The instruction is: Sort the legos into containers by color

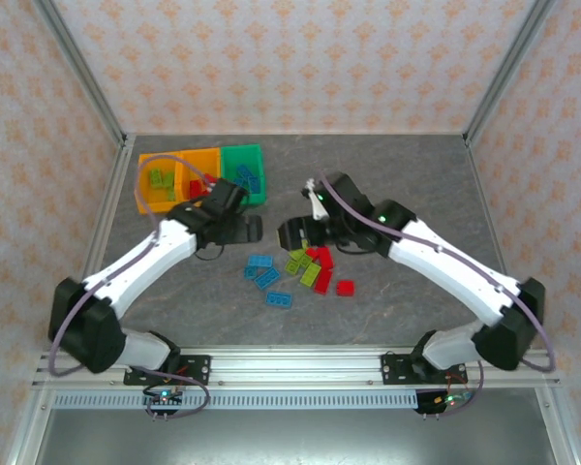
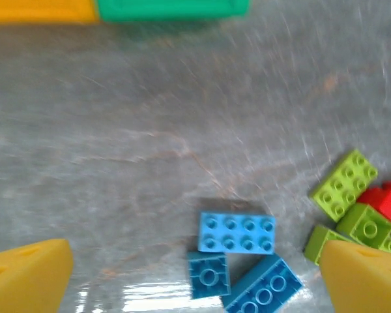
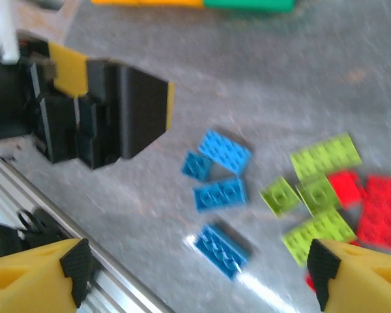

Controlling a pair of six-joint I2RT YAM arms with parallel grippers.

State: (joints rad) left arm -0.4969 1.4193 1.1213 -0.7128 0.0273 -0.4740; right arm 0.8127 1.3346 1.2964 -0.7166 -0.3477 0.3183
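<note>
Loose legos lie mid-table: blue ones, lime green ones and red ones. The containers stand at the back left: an orange bin with green bricks, an orange bin with red ones, and a green bin with blue ones. My left gripper hovers open just left of the pile. In the left wrist view the gripper has three blue bricks below it. My right gripper hangs open above the pile's far edge. In the right wrist view it is empty over a blue brick.
The two grippers are close together over the table's middle. The left gripper's black body stands at the upper left of the right wrist view. An aluminium rail runs along the near edge, and patterned walls enclose the grey table.
</note>
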